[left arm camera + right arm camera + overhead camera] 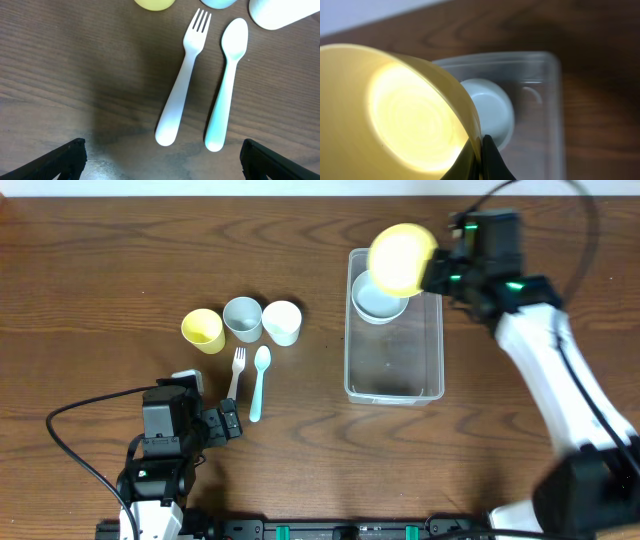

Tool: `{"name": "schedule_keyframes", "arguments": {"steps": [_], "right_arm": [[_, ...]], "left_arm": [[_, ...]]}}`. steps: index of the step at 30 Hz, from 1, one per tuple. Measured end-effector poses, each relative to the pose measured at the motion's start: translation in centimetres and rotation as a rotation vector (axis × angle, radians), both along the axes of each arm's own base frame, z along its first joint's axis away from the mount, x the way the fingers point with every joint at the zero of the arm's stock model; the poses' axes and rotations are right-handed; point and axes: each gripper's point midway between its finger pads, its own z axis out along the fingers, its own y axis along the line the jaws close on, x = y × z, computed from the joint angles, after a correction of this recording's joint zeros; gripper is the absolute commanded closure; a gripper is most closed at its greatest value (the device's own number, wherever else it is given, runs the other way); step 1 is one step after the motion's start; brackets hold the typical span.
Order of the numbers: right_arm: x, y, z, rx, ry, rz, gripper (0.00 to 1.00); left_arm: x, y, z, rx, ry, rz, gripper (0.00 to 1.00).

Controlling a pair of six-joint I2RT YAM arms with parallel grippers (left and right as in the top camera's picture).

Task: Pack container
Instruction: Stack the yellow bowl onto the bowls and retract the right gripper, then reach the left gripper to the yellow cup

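The clear plastic container (pixel 394 380) stands right of centre; a pale blue bowl (pixel 378 302) sits in its far end. My right gripper (pixel 432 272) is shut on the rim of a yellow bowl (pixel 401 257), held tilted above the container's far end. In the right wrist view the yellow bowl (pixel 405 115) fills the left, with the blue bowl (pixel 492 111) and the container (pixel 540 100) below. My left gripper (pixel 160 160) is open and empty, low over the table just short of the handles of a white fork (pixel 182 82) and a light blue spoon (pixel 227 85).
A yellow cup (pixel 203 330), a grey-blue cup (pixel 242 318) and a white cup (pixel 282 322) stand in a row left of centre. The fork (pixel 237 372) and spoon (pixel 258 383) lie just in front of them.
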Motion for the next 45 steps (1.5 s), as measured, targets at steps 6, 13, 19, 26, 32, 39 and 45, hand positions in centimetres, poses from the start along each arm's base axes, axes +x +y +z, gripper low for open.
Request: {"name": "schedule_keyframes", "arguments": {"steps": [6,13,19,26,32,39,45], "right_arm": [[2.1,1.3,-9.0,-0.028,0.129,-0.006,0.99],[2.8,1.6,-10.2,-0.023,0.163,-0.007,0.56],[1.9,2.2,-7.7,-0.007,0.165,0.064,0.40],[-1.2,-3.7,4.3,0.022,0.051,-0.030,0.33],[-7.5,-15.9,9.5,-0.038,0.072,-0.340,0.24],[-10.6,-21.2,2.1,-0.056,0.317,-0.471,0.01],[-12.1,-21.5,-2.5,-0.053,0.422,-0.477,0.01]], "left_arm": [[0.0,0.0,0.0,0.000,0.000,0.000,0.02],[0.0,0.0,0.0,0.000,0.000,0.000,0.02],[0.0,0.0,0.0,0.000,0.000,0.000,0.02],[0.0,0.0,0.0,0.000,0.001,-0.001,0.02],[0.1,0.0,0.1,0.000,-0.005,0.000,0.02],[1.1,-1.4,1.0,-0.082,-0.058,-0.031,0.02],[1.2,-3.0,1.7,-0.172,-0.067,-0.070,0.02]]}}
